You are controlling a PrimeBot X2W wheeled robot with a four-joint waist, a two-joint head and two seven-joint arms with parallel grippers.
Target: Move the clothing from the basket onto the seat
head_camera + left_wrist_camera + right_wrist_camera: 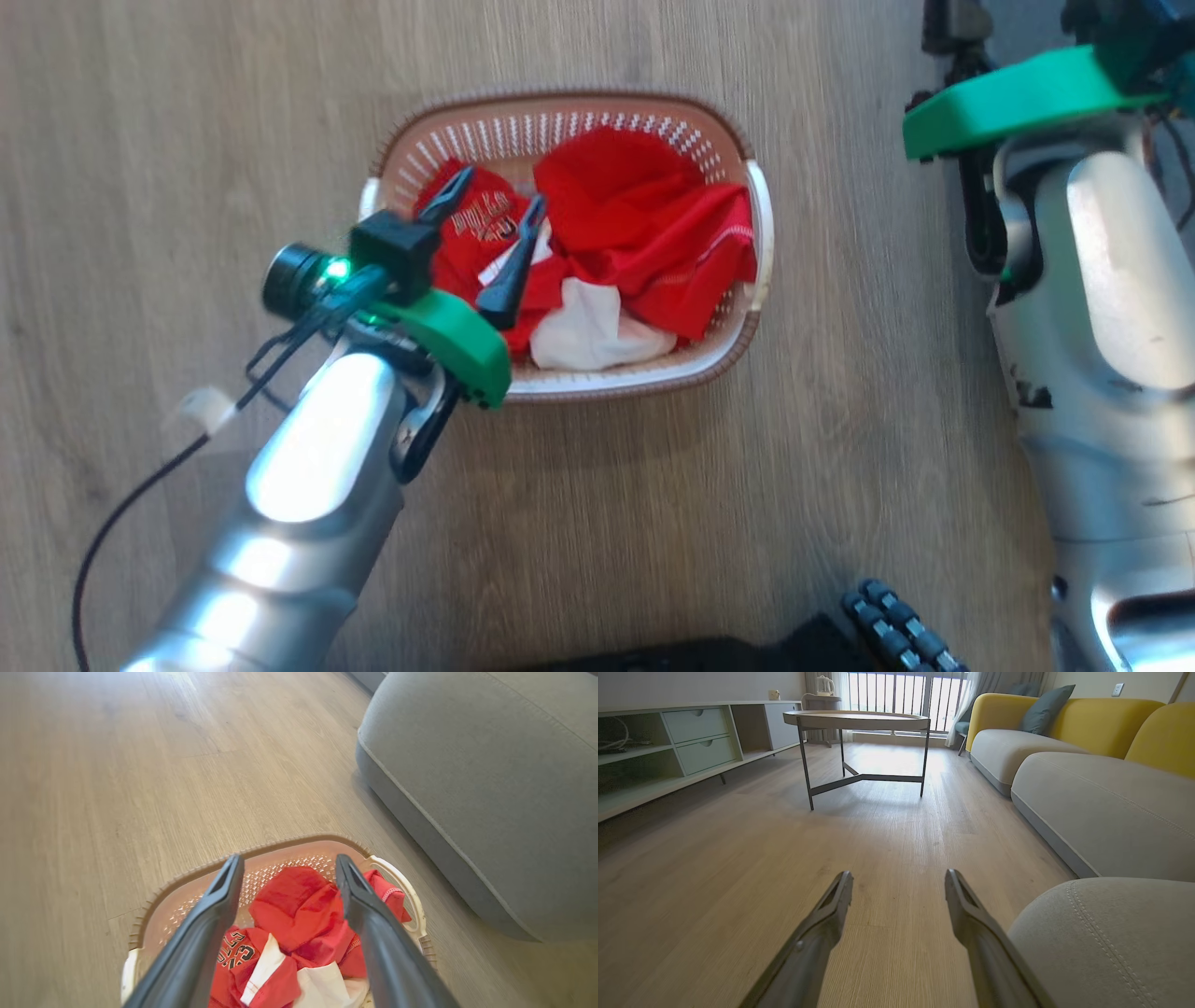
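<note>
The clothing (644,224) lies in the basket (560,117) on the floor (187,140). In the left wrist view, the seat (490,788) stands at the basket's two o'clock. The left gripper (500,187) hangs over its nine o'clock side, not touching fabric.

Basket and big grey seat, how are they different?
The basket is small; the seat is far bigger. The basket is holey cream plastic with a brown rim; the seat is grey fabric with pale stitching. The basket holds red clothing; none lies on the seat's visible part. Both have rounded corners.
</note>
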